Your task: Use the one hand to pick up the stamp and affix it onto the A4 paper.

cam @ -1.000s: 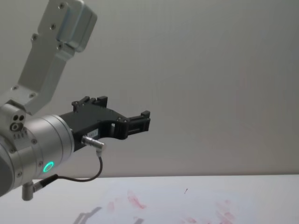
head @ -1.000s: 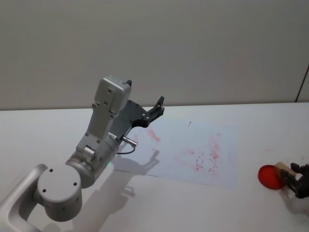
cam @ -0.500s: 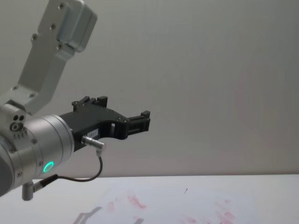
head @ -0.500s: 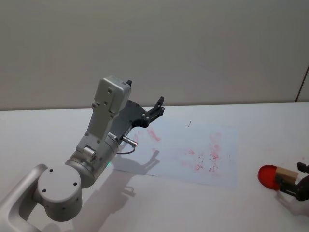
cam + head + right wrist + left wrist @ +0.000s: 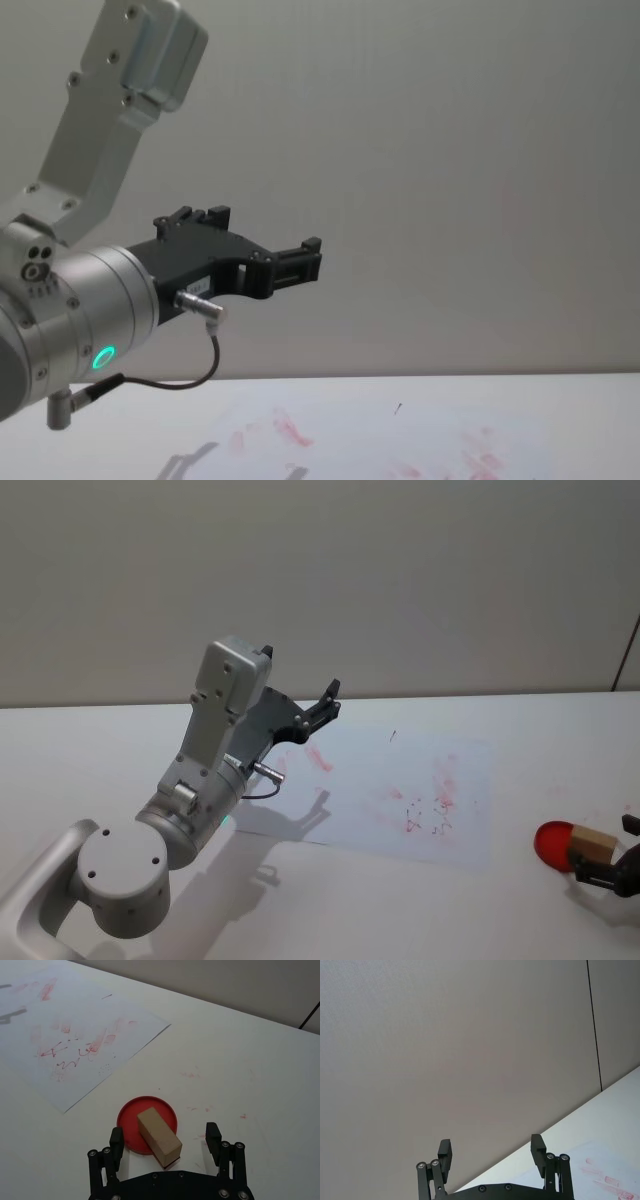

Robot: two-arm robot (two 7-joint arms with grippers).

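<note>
Head view: the hand (image 5: 622,860), at the table's (image 5: 100,760) right edge, flanks one stamp (image 5: 592,844) lying half on one red pad (image 5: 553,842); one A4 paper (image 5: 400,790) lies mid-table, bare table between.

Right wrist view: the hand's (image 5: 165,1141) jaws stand wide apart, touching nothing.

Chest view: the left gripper (image 5: 300,262) hangs raised above the table, empty.

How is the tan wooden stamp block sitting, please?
Tipped: the tan wooden stamp block leans with one end on the round red ink pad, between the open right claw.
</note>
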